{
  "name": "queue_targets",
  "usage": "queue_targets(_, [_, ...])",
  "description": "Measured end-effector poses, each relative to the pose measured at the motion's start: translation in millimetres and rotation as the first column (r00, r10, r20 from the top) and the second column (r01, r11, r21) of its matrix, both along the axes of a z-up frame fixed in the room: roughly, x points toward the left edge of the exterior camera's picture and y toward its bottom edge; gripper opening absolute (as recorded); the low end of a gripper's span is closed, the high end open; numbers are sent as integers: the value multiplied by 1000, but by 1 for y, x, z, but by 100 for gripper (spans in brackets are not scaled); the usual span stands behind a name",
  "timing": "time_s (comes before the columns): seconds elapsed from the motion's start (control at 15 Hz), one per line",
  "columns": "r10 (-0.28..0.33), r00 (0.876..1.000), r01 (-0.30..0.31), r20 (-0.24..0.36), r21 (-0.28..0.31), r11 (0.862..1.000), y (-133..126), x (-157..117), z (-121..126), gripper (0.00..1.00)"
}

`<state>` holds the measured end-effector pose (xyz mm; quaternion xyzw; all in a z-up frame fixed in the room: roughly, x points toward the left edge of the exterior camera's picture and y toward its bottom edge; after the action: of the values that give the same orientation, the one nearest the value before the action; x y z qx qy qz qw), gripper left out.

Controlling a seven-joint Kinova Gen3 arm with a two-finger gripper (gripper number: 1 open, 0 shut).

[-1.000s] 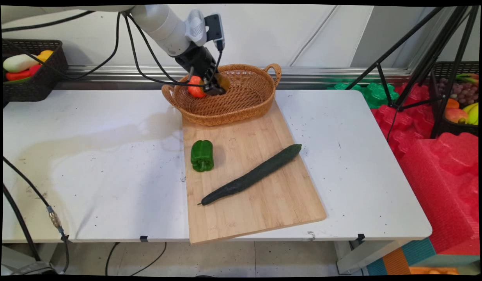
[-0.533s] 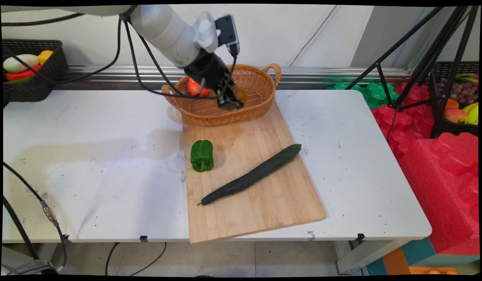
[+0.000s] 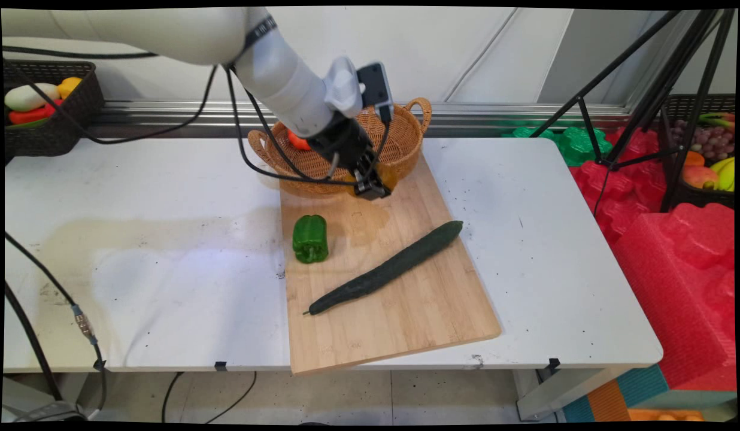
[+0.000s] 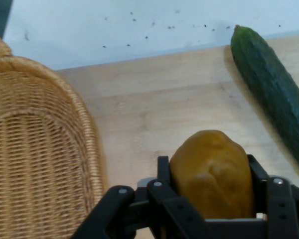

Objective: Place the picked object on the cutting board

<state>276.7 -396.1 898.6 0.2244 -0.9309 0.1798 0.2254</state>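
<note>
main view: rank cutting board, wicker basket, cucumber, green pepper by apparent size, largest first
1. cutting board
2. wicker basket, partly hidden by the arm
3. cucumber: long but thin, and nearer the camera, so its place below the basket is unsure
4. green pepper

A white table (image 3: 166,239) with small dark specks stands before a pale wall (image 3: 466,48). At the right there are red foam pieces (image 3: 675,251) and a black tripod (image 3: 651,96). Below, the floor (image 3: 346,395) has light tiles.
</note>
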Motion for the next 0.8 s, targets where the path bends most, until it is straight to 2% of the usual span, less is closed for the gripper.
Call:
queue_targets(0.2, [-8,1000,8,6,29,1000,-11,-7,-26,0])
queue_targets(0.8, [-16,1000,16,1,81,997,-35,-18,-75,0])
